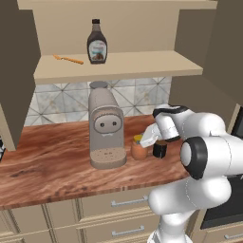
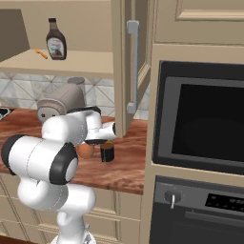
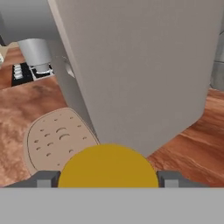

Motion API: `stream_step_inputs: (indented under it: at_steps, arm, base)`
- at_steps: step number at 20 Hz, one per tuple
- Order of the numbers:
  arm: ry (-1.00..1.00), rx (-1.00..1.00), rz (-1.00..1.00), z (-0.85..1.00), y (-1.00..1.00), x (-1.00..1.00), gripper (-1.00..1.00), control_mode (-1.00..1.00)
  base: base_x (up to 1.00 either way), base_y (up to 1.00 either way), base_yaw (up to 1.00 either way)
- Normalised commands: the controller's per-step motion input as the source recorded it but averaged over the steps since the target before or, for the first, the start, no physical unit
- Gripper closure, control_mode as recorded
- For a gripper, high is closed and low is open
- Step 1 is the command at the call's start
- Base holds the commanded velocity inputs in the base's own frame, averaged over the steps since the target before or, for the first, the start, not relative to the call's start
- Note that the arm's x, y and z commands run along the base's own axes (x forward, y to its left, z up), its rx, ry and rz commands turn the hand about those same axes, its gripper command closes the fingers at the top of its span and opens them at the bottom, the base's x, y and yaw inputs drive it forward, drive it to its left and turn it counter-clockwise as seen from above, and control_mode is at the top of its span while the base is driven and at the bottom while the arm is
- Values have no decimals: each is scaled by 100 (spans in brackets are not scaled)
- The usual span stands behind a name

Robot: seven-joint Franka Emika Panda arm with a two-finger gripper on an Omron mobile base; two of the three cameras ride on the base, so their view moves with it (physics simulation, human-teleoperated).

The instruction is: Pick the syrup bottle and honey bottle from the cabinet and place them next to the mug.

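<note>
Gripping honey [image 1: 138, 151] on table [image 1: 57, 156] with our gripper [image 3: 108, 178], fingers either side of yellow lid, just beside mug [image 1: 160, 149]; syrup [image 1: 97, 43] upright on cabinet [image 1: 142, 64] shelf.

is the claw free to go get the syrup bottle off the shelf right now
Probably not yet: the claw sits around the honey bottle on the counter by the mug. The syrup bottle stands unblocked on the open shelf.
</note>
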Motion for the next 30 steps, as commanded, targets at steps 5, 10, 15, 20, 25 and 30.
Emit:
stream_step_inputs:
  at_steps: [5,10,15,20,25,30]
  arm:
    - [0,0,0,0,0,0,-100,-100]
    - [0,0,0,0,0,0,-100,-100]
    - [0,0,0,22,0,0,-100,-100]
    - [0,0,0,37,0,0,-100,-100]
    - [0,0,0,30,3,0,-100,-100]
    - [0,0,0,23,9,-3,-100,-100]
  base:
    - [0,0,0]
    - [0,0,0]
    - [0,0,0]
    - [0,0,0]
    - [0,0,0]
    - [0,0,0]
